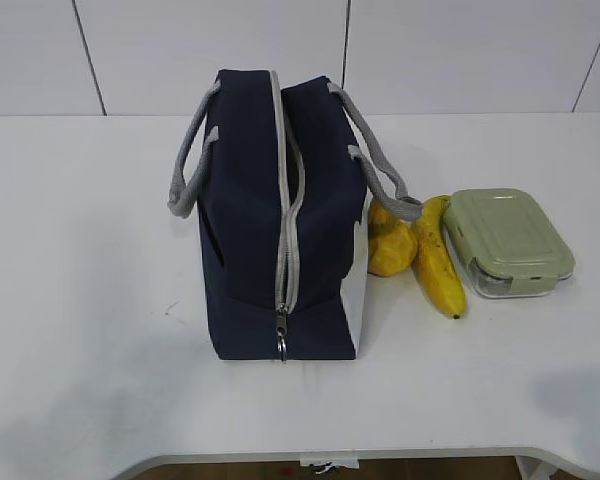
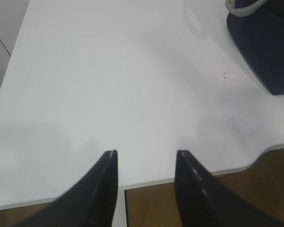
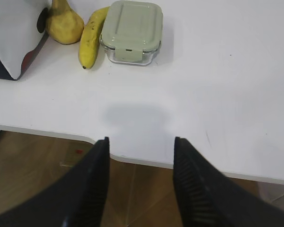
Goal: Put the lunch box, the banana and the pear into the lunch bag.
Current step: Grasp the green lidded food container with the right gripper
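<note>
The navy lunch bag [image 1: 280, 215] stands mid-table, its grey zipper [image 1: 287, 230] open with the ring pull facing me. Right of it lie the pear [image 1: 389, 243], the banana [image 1: 437, 262] and the lunch box [image 1: 507, 242] with its sage-green lid, side by side. The right wrist view shows the pear [image 3: 64, 23], banana [image 3: 91, 37] and lunch box [image 3: 131, 31] far ahead of my right gripper [image 3: 141, 142], which is open and empty over the table's front edge. My left gripper [image 2: 146, 154] is open and empty too, with a corner of the bag [image 2: 265, 47] at the upper right.
The white table [image 1: 80, 250] has a curved front edge [image 3: 132, 161], with brown floor below it. A white tiled wall stands behind. A small dark mark [image 1: 170, 308] sits left of the bag. Neither arm shows in the exterior view.
</note>
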{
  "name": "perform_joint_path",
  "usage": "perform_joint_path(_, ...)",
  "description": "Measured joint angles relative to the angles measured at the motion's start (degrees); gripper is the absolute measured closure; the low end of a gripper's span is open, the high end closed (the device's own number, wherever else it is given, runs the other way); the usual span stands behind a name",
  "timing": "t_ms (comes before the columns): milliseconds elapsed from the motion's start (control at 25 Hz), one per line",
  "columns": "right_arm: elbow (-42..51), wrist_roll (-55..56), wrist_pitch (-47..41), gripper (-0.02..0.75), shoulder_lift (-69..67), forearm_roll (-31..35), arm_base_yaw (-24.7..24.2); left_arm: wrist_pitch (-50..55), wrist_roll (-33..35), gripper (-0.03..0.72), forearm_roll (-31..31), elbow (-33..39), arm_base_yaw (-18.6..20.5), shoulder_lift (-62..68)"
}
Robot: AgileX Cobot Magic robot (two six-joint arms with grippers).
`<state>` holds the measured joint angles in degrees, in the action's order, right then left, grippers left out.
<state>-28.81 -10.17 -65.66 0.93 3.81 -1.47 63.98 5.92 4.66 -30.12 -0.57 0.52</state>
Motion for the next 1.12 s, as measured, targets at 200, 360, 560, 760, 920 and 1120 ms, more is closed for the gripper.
perform_joint_path(200,0.0,0.0,0.0,0.384,0.0,0.0,0.0,0.0,0.0,0.382,0.0,0.0,0.0,0.0)
perform_joint_path(360,0.0,0.0,0.0,0.384,0.0,0.09,0.0,0.0,0.0,0.382,0.0,0.0,0.0,0.0)
perform_joint_path(560,0.0,0.0,0.0,0.384,0.0,0.09,0.0,0.0,0.0,0.382,0.0,0.0,0.0,0.0)
perform_joint_path(760,-1.7,0.57,0.0,0.384,-0.64,0.09,0.0,0.0,0.0,0.382,0.0,0.0,0.0,0.0)
perform_joint_path(920,-5.89,1.3,0.1,0.384,-6.97,0.13,0.0,0.0,0.0,0.382,0.0,0.0,0.0,0.0)
perform_joint_path(1120,-11.58,3.78,0.1,0.384,-19.16,0.13,0.0,0.0,0.0,0.382,0.0,0.0,0.0,0.0)
